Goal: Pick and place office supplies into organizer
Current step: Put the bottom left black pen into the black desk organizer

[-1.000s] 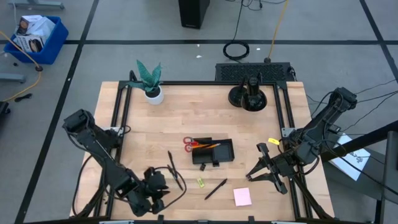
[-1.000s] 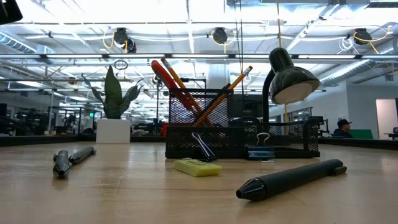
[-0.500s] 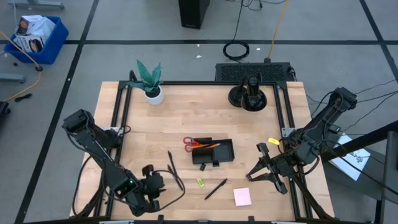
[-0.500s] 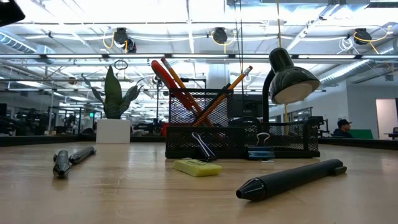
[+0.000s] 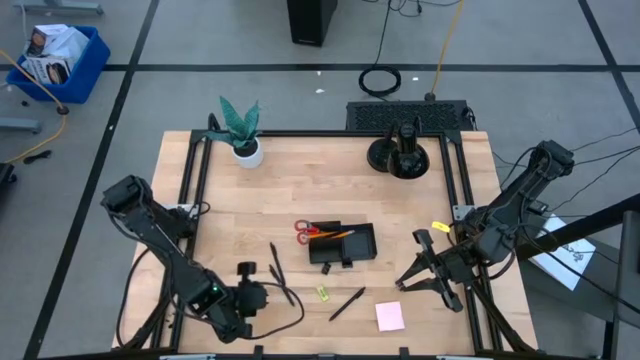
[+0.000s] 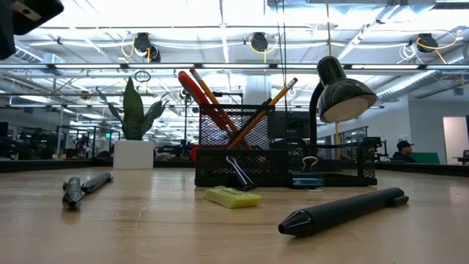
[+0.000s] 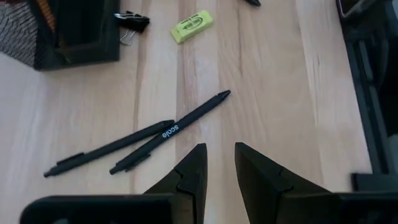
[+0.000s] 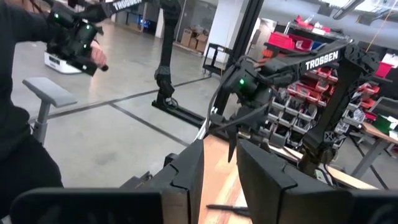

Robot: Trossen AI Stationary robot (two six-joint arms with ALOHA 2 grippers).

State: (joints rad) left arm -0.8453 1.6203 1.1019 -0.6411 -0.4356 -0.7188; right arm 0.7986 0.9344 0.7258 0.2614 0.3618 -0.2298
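- Near the front-left edge of the worktop [image 5: 270, 190], the left gripper [image 5: 247, 296] hovers low, its fingers [image 7: 189, 174] standing narrowly apart and holding nothing.
- Just beyond those fingers lie two slim black pens [image 7: 140, 143], side by side and almost touching; the gripper seems aimed at them, probably as the next pick.
- At mid-worktop sits the organizer [image 5: 343, 245], a low black mesh tray with compartments.
- Its far-left compartment already holds the red-handled scissors [image 5: 303, 231] and orange pencils [image 5: 335, 234], leaning so that their ends stick out over the rim.
- Black clips [image 6: 236, 170] rest against the tray's near wall, outside it.
- Still loose on the worktop are the yellow-green piece [image 5: 323, 293], a third black pen [image 5: 347, 303] and the pink sticky-note pad [image 5: 389, 316], all near the front edge.
- Over the right side of the worktop, the right gripper [image 5: 424, 268] waits, fingers [image 8: 186, 177] narrowly parted and empty.
- A plant [image 5: 240, 128] and a round black stand [image 5: 399, 152] occupy the far edge, away from the work.
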